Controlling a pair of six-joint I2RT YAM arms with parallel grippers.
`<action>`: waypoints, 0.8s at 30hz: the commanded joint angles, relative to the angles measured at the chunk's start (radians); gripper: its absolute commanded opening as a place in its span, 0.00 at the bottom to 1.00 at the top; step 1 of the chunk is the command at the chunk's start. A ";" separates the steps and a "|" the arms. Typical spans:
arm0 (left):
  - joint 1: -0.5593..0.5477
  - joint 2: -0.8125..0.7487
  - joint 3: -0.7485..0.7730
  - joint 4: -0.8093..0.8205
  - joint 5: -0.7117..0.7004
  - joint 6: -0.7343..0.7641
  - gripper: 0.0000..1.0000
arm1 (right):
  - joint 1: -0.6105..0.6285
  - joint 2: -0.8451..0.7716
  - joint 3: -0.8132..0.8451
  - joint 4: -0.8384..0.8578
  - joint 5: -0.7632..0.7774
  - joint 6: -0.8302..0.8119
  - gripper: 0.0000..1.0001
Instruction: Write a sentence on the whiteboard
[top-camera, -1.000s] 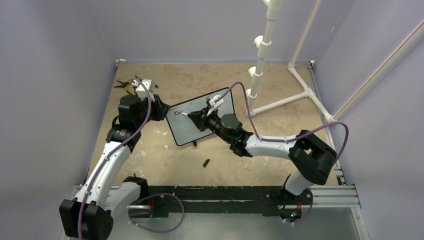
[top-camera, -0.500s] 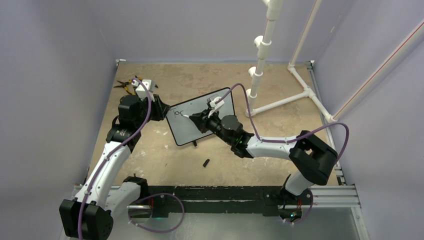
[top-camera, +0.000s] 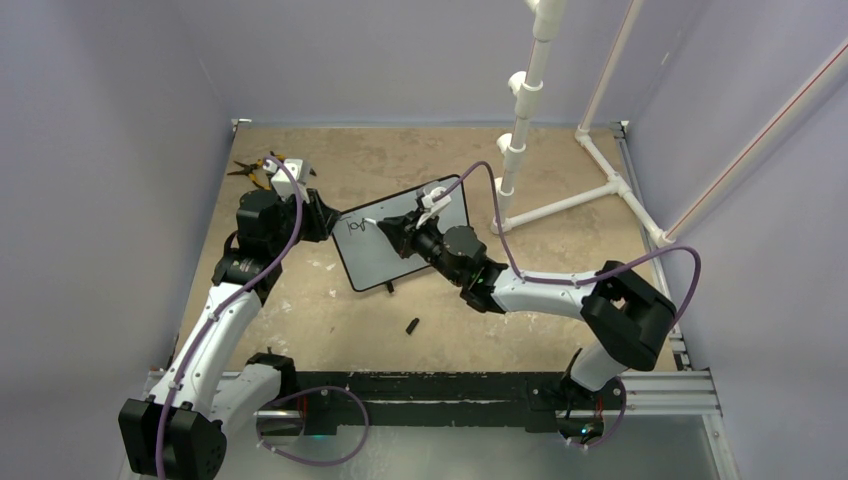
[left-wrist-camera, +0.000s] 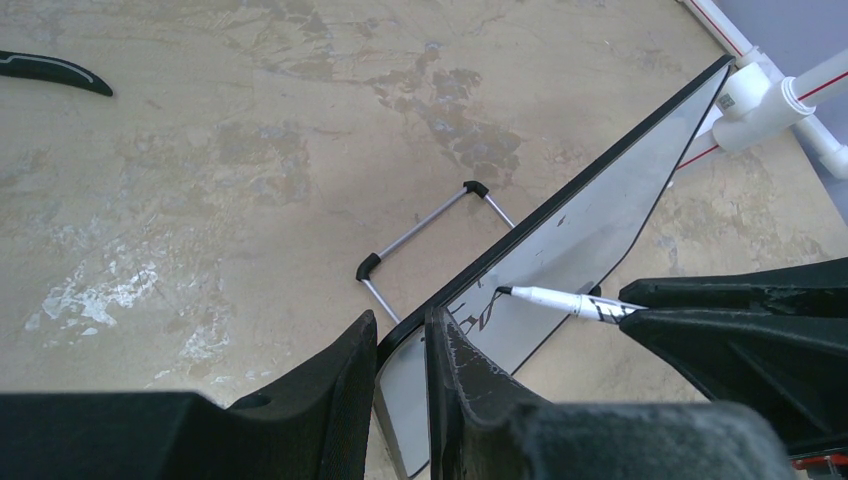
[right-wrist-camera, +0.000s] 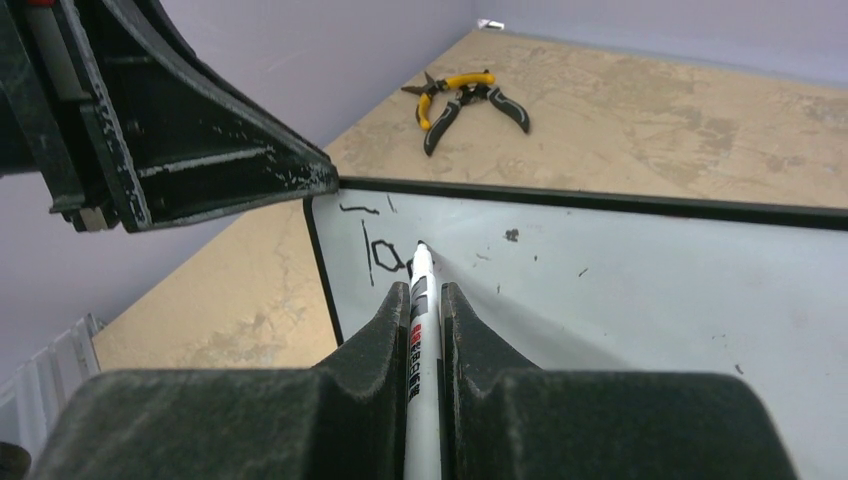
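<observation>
Pliers (top-camera: 256, 170) far-left, PVC pipe (top-camera: 513, 148) rt, blk cap (top-camera: 412, 326) nr front.

Two units, left arm (top-camera: 215, 320) and right arm (top-camera: 540, 290): white link shells, black joint housings, purple cable (top-camera: 283, 240) along each. Ends, left gripper (left-wrist-camera: 400, 325) and right gripper (right-wrist-camera: 425, 290): matte black wedge fingers (left-wrist-camera: 455, 370), edges scuffed white.

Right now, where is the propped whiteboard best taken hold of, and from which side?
By its thin framed edge at the left end, from the left, where the left hand pinches it. The whiteboard stands tilted on its wire foot, so that edge is exposed, and the marker in the right hand needs the face clear.
</observation>
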 joint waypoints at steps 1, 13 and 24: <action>0.000 -0.004 0.006 0.006 0.013 0.009 0.22 | -0.017 -0.044 0.054 0.049 0.061 -0.032 0.00; 0.000 -0.002 0.006 0.005 0.011 0.010 0.22 | -0.025 -0.033 0.043 0.058 0.030 -0.041 0.00; 0.000 0.000 0.006 0.005 0.013 0.009 0.22 | -0.024 -0.025 -0.024 0.046 -0.008 -0.004 0.00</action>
